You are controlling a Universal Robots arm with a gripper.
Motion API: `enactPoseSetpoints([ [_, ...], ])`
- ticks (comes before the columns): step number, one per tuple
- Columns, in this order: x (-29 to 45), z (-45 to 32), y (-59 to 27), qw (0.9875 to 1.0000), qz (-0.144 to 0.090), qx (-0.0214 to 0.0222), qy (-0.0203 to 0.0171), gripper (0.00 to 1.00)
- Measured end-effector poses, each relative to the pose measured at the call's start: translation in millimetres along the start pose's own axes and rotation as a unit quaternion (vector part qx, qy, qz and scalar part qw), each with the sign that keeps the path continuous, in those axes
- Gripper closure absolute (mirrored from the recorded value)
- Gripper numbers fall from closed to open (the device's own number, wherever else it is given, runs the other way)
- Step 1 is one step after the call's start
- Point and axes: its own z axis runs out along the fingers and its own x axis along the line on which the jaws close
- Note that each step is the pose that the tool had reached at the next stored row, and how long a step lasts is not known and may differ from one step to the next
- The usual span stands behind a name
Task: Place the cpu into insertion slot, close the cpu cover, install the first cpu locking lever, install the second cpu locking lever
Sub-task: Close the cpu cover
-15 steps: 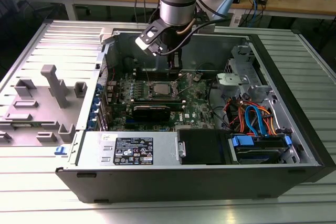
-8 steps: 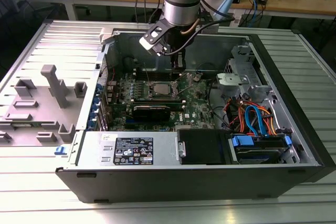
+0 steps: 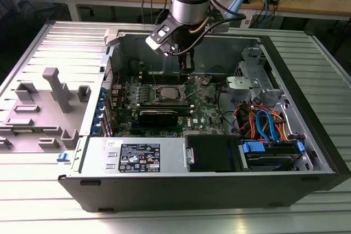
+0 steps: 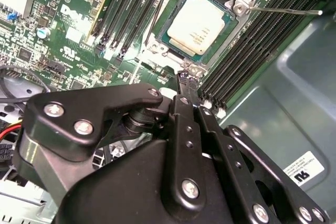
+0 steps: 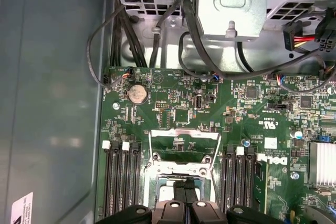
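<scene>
**Gripper** [image 3: 187, 73]: one, on the arm at the upper centre of the exterior view, reaching down into the open computer case [image 3: 181, 193]. Fingers [image 5: 180, 186]: two, pressed together tip to tip. Nothing is held between them. The tips stand at the edge of the insertion slot [image 4: 155, 43]; contact with it is unclear.

**Cpu** [image 4: 198, 26]: one, lying flat in the insertion slot, metal top up and uncovered.

**Cpu cover** [image 5: 185, 132]: one, open, tilted up from the slot's edge beside the fingertips. Green board shows through its window.

**Locking levers** [image 4: 283, 10]: two, one a thin rod reaching from the slot's corner out across the memory slots, the other a thin rod along the slot's other side.

**Memory slots** [image 5: 122, 174]: two banks, one on each side of the insertion slot. The number in each bank is uncertain, as the gripper body hides their ends.

**Motherboard** [image 5: 178, 103]: one, green.

**Coin cell** [image 5: 138, 94]: one, on the motherboard beyond the cover.

**Grey fixture blocks** [image 3: 57, 89]: several, at the left of the exterior view on the ribbed table [image 3: 164, 223], some cut off by the frame edge.
</scene>
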Motion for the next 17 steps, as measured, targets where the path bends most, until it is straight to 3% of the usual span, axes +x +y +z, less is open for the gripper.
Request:
enactPoseSetpoints([
  [7,0.0,-1.6,0.2,1.0000,0.000,0.0000,0.0001,0.89],
  [17,-0.6,-1.3,12.2,1.0000,0.000,0.0000,0.0001,0.89],
])
